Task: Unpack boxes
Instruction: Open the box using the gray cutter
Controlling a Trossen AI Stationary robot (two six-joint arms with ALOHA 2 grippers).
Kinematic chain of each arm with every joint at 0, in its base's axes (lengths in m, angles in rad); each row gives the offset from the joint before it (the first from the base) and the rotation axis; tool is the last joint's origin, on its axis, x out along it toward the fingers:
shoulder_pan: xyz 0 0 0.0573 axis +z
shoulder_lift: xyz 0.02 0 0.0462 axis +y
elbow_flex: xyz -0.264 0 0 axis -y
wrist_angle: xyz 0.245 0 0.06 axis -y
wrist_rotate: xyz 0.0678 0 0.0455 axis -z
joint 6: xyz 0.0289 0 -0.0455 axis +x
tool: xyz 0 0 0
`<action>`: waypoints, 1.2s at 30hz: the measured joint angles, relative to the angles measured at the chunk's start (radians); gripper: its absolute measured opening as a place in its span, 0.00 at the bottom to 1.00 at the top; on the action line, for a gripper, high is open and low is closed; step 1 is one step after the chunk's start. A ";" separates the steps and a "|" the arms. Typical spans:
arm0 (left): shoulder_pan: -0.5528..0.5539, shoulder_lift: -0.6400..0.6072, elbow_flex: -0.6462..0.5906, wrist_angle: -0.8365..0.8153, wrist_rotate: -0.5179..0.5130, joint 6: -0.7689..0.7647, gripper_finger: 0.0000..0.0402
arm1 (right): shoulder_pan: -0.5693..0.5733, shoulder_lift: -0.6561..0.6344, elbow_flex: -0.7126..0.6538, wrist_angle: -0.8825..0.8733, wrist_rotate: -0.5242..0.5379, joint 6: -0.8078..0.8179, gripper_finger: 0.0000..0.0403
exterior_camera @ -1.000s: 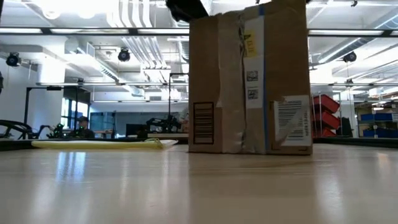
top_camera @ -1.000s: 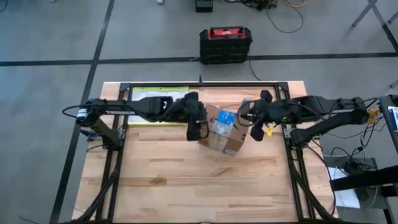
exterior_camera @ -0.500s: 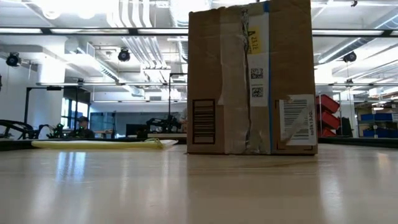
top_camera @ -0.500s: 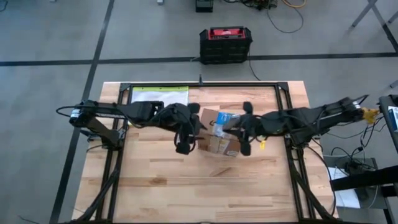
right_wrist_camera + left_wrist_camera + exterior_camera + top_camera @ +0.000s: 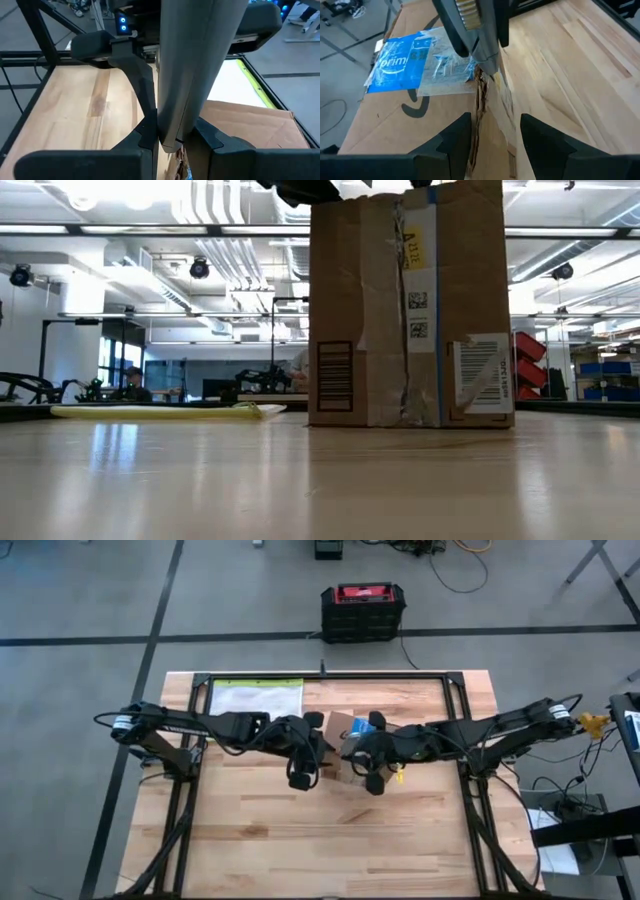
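Bare table (image 5: 300,840) near side; box (image 5: 345,755) and both arms across the middle.

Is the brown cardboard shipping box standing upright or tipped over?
Upright: the brown cardboard shipping box stands tall with its bottom edge flat on the wooden table in the low view.
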 joint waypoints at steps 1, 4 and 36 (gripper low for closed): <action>0.000 0.000 -0.001 -0.001 -0.002 0.000 0.39 | -0.002 0.000 0.000 0.000 0.004 -0.009 0.12; 0.000 0.000 -0.001 -0.004 -0.003 -0.001 0.39 | -0.002 -0.002 0.000 -0.002 0.016 -0.024 0.12; 0.002 0.003 -0.008 -0.022 -0.012 -0.008 0.39 | 0.020 -0.096 -0.016 -0.232 0.073 0.084 0.12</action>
